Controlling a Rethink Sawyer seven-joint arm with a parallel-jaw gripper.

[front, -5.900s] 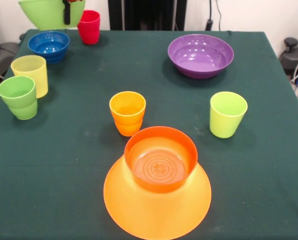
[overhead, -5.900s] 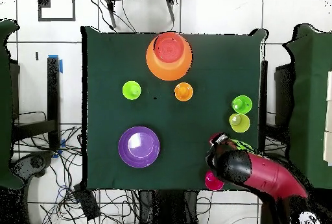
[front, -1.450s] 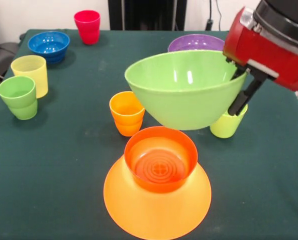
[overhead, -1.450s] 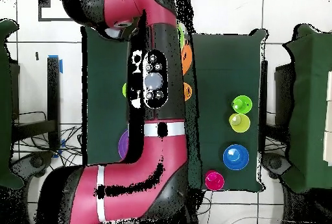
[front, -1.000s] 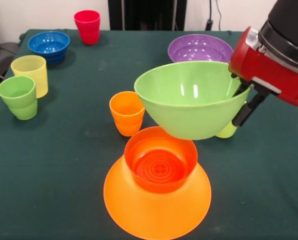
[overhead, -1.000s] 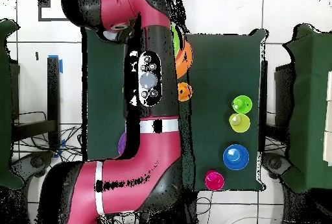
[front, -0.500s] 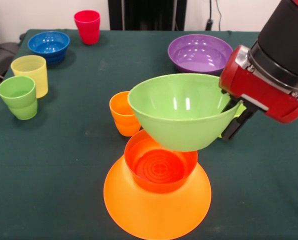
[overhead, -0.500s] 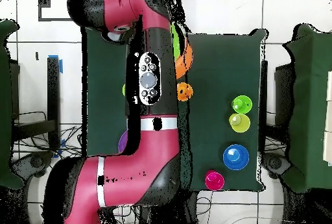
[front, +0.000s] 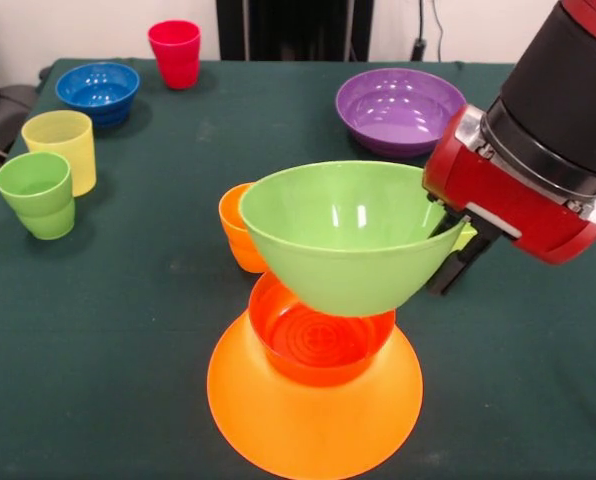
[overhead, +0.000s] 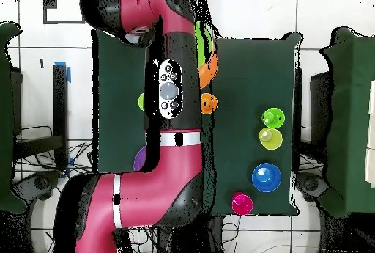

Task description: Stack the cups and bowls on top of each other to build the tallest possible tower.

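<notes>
My gripper [front: 446,262] is shut on the right rim of the medium green bowl [front: 333,235] and holds it slightly tilted right over the small red-orange bowl [front: 323,345]. The green bowl's bottom is at that bowl's rim; I cannot tell whether they touch. The red-orange bowl stands upright on the upturned large orange bowl [front: 313,415]. The orange cup [front: 233,228] stands just behind, partly hidden. In the overhead view the arm [overhead: 172,118] hides the gripper and most of the green and orange bowls [overhead: 212,63].
The purple bowl [front: 398,105] is at the back right. The blue bowl [front: 98,88] and red cup [front: 175,52] are at the back left. The pale yellow cup [front: 61,148] and green cup [front: 38,192] stand at the left. The lime green cup [front: 465,236] is mostly hidden behind the gripper.
The gripper has carried the green bowl from the table's back left corner across to the tower, then down and leftward in the front view until it hangs over the red-orange bowl.
</notes>
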